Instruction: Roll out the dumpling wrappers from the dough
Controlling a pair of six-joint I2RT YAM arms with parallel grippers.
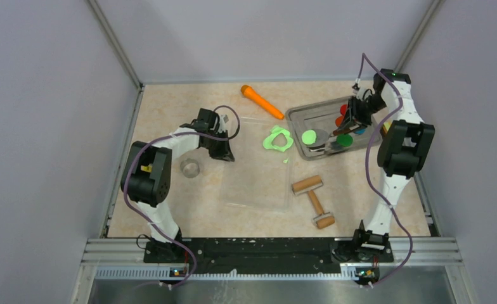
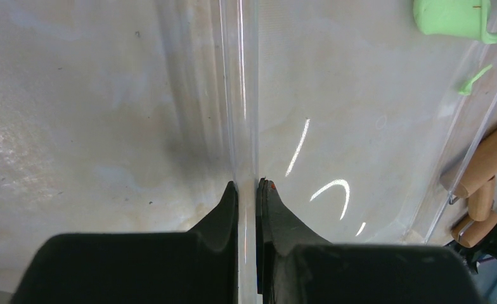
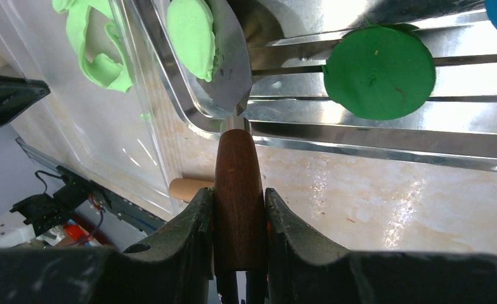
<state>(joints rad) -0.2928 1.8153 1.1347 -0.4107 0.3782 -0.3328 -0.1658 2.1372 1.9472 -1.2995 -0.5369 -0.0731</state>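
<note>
Right tool (image 3: 238,196) clamps the spatula (image 3: 236,168), dumpling wrapper (image 3: 192,35) seemingly on its blade (image 3: 231,66); left tool (image 2: 247,190) pinches clear sheet (image 2: 360,126).

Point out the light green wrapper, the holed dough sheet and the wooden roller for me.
dumpling wrapper (image 3: 192,35), right wrist view: middle of the disc's face.
dough (image 2: 445,16), left wrist view: solid part of the sheet.
wooden roller (image 1: 307,185), top view: middle of its drum.

Bright, even overhead light. White glare streaks curve across the clear plastic sheet (image 2: 335,190); the metal tray (image 3: 373,136) beside it shines mirror-like.
</note>
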